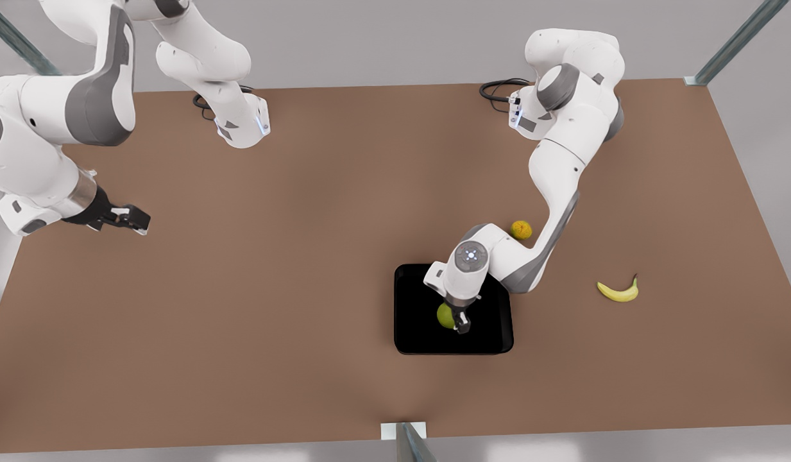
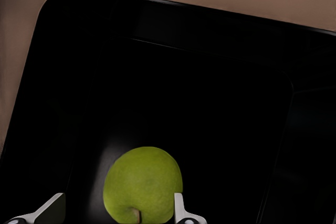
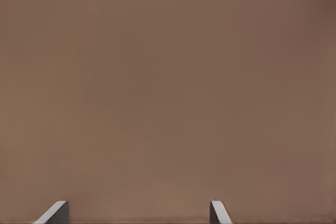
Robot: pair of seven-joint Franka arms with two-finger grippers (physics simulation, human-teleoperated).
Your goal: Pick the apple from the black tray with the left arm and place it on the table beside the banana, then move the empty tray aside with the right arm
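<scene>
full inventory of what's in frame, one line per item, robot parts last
apple: 1, green, inside the black tray, below the left gripper's fingers
black tray: 1, glossy black, on the table near its front-centre edge
banana: 1, yellow, on the table toward the front view's right of the tray
small round fruit: 1, yellow-orange, on the table behind the tray, beside the left arm
table: 1, matte brown
left gripper: 1, open, over the tray just above the apple
right gripper: 1, open, waiting at the front view's left
</scene>
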